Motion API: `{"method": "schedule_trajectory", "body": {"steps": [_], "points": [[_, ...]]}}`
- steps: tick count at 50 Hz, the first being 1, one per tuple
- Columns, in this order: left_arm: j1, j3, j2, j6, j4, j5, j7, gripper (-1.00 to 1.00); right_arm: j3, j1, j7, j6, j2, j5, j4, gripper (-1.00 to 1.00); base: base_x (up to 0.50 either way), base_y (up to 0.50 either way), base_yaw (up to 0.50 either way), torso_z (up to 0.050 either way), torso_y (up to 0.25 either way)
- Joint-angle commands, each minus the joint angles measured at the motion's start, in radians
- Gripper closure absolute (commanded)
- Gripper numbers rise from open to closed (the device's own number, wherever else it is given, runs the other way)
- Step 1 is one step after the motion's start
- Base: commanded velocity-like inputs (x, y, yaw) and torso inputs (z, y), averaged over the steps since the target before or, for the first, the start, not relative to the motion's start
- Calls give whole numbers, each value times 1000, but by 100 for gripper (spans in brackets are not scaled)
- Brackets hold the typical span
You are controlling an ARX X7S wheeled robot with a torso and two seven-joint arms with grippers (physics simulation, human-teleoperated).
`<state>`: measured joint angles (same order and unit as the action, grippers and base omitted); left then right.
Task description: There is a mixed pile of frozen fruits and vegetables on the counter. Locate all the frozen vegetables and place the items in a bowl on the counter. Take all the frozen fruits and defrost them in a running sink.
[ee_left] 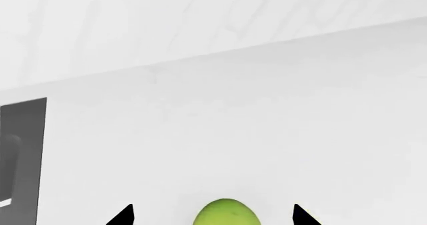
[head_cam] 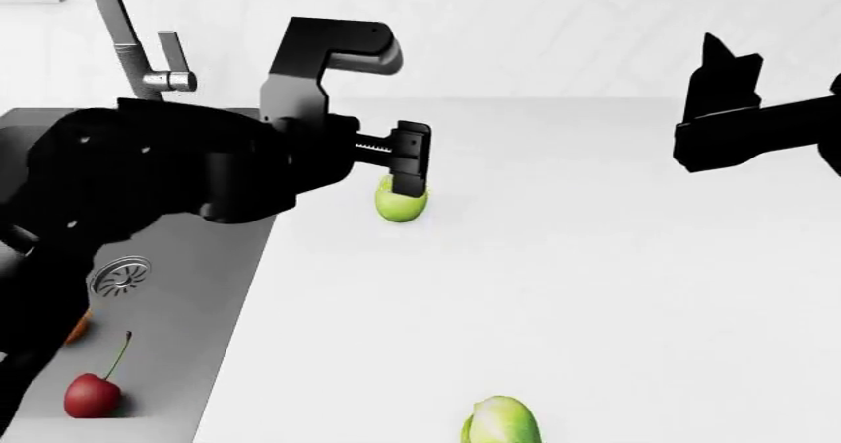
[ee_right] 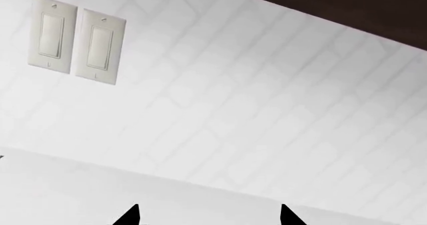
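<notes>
Now the left gripper (head_cam: 405,179) hovers above the smooth lime-green ball (head_cam: 401,201).
Its jaws stand spread, not yet clamped, presumably for a vegetable pickup; the ball rests on the white counter (head_cam: 617,285) near the dark grey sink's (head_cam: 197,315) edge. The right gripper (ee_right: 208,216) hangs parted, empty, aloft.

Lime-green ball (head_cam: 401,205), red cherry (head_cam: 93,395), pale-green sprout (head_cam: 501,422), white counter (head_cam: 592,295), dark grey sink (head_cam: 197,315)
</notes>
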<state>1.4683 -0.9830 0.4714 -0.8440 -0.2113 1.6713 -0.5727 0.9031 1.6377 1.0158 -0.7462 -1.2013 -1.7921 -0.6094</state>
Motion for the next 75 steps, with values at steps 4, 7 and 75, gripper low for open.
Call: {"method": "schedule_trajectory", "body": {"steps": [4,7,75], "points": [[-22,-22,-53,45,-85,-61,58,-100,2,-19,-9,10,3,17,4,-100,0,0,0,0,0],[-23,-26,-65,50,-98,-68,74,-100,3,-23,-12,12,4,21,5,-100,0,0,0,0,0],[-85,-145,-182,50,-255,-173,168,-100,-5,-63,-28,23,-10,41,-4,-100,0,0,0,0,0]]}}
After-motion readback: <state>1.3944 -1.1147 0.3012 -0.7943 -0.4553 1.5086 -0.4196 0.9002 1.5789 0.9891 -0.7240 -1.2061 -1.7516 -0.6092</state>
